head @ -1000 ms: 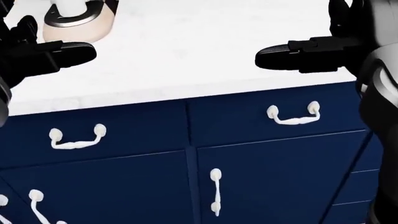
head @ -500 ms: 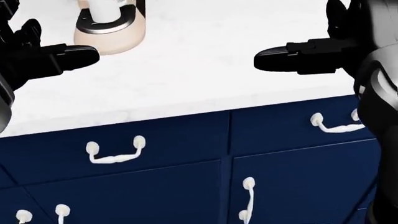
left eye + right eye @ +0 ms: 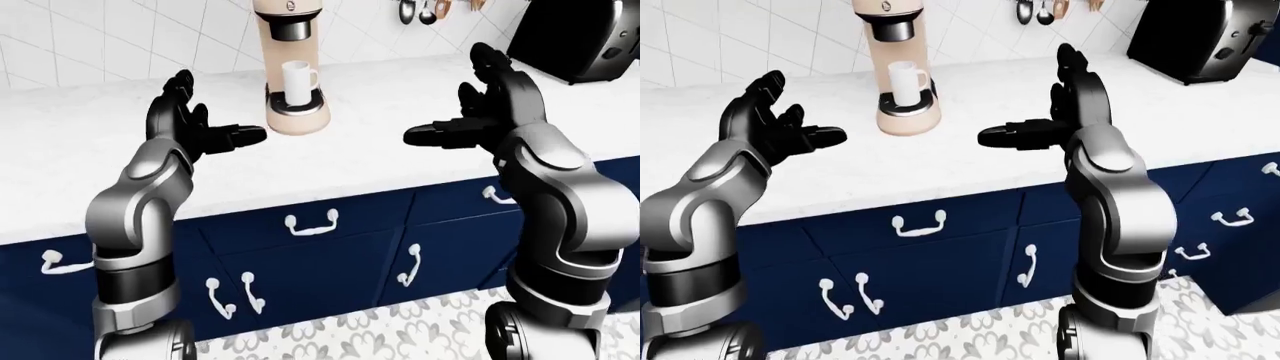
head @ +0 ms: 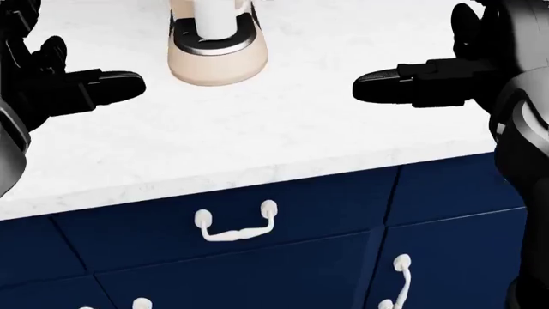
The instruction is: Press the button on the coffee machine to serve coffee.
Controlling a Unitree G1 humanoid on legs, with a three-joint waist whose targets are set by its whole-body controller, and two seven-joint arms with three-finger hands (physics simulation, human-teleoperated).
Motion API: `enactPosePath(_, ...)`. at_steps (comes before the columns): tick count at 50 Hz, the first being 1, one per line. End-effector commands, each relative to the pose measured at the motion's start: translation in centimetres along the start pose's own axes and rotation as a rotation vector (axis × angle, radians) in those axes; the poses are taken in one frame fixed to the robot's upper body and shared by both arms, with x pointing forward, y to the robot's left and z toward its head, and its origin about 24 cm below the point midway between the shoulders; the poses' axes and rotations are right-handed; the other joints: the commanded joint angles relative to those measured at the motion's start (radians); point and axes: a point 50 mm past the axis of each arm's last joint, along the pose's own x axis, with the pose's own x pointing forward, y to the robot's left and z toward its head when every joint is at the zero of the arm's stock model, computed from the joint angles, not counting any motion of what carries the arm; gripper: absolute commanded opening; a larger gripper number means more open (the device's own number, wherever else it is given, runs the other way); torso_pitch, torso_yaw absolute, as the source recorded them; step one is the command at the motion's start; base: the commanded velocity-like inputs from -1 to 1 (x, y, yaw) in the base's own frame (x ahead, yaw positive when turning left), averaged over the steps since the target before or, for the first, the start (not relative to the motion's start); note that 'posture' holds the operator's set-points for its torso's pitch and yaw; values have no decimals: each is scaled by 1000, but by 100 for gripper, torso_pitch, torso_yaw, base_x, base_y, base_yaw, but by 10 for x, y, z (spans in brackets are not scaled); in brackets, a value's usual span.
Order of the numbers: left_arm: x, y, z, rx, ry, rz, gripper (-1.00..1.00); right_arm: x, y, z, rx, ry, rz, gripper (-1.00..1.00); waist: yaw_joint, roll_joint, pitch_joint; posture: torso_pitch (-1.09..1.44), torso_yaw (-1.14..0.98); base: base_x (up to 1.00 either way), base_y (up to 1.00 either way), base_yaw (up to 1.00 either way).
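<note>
The black three-fingered left hand (image 3: pixel 195 127) and right hand (image 3: pixel 480 112) both hang released, fingers spread, over the white marble counter (image 3: pixel 380 154), holding nothing. Between them, higher in the left-eye view, stands the beige cylindrical coffee machine (image 3: pixel 292 60), a white ceramic mug (image 3: pixel 297 77) on its base. Navy cabinet drawers (image 3: pixel 310 221) with white handles lie below the counter.

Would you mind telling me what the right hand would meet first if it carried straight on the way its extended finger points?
The right hand points toward the view's left, across the counter. Nothing lies close; the first thing in that line looks like the left hand, with the coffee machine probably set farther away, though depth is unclear.
</note>
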Motion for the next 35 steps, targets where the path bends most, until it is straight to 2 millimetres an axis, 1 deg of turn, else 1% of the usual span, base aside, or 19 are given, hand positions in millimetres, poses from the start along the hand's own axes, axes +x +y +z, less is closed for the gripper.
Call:
enactPosePath(1,-4,3,22,-2,-105,13,100,-3,2,16,1,-92,14,100,4,2,-13,0,0,10,38,0)
enactPosePath(2,-4,3,22,-2,-105,13,100,-4,3,16,1,-92,14,100,1,20,-14,0,0,11,36,0)
enactPosePath(3,-4,3,22,-3,-105,13,100,-4,3,17,1,-92,15,100,-2,53,-21,0,0,10,37,0)
enactPosePath(4,-4,3,22,-3,-105,13,100,-4,3,17,1,-93,16,100,0,105,-36,0,0,10,33,0)
enactPosePath(5,-4,3,21,-3,-104,13,100,-4,3,17,0,-92,16,100,4,76,-37,0,0,12,16,0)
enactPosePath(6,-4,3,20,-3,-103,13,100,-4,3,16,0,-92,16,100,1,87,-22,0,0,12,11,0)
enactPosePath(10,-4,3,20,-2,-102,15,100,-3,3,13,2,-89,16,100,15,72,-27,0,0,13,1,0)
enactPosePath(15,-4,3,21,0,-102,13,100,-3,4,14,1,-92,19,100,22,41,-18,0,0,15,0,0)
enactPosePath(17,-4,3,19,-1,-102,12,100,-3,3,16,2,-96,18,100,24,29,-20,0,0,27,0,0)
enactPosePath(19,-3,3,20,0,-102,12,100,-4,2,16,2,-98,17,100,27,15,-5,0,0,35,0,0)
enactPosePath(24,-5,2,19,0,-99,11,100,-4,3,14,6,-98,19,100,36,-16,-8,0,0,38,0,0)
enactPosePath(26,-4,2,18,0,-99,11,100,-4,3,13,6,-98,20,100,39,-42,-9,0,0,38,0,0)
enactPosePath(27,-5,2,18,-2,-99,11,100,-4,4,11,6,-97,23,100,39,-66,-14,0,0,38,0,0)
enactPosePath(28,-5,2,17,-2,-98,12,100,-4,4,10,7,-95,23,100,42,-68,-21,0,0,38,0,0)
enactPosePath(29,-5,3,16,-1,-97,12,100,-4,4,9,7,-94,22,100,31,-49,-13,0,0,38,0,0)
enactPosePath(30,-5,3,15,-1,-95,14,100,-4,4,9,5,-95,20,100,37,-63,-3,0,0,35,0,0)
enactPosePath(31,-5,3,15,-2,-96,13,100,-4,5,8,-1,-95,19,100,31,-61,2,0,0,16,0,0)
enactPosePath(34,-5,4,14,-2,-95,13,100,-3,4,5,-16,-79,7,100,33,-49,-4,0,0,2,0,0)
enactPosePath(35,-5,4,15,-2,-95,14,100,-2,5,5,-20,-71,7,100,31,-45,4,0,0,0,0,0)
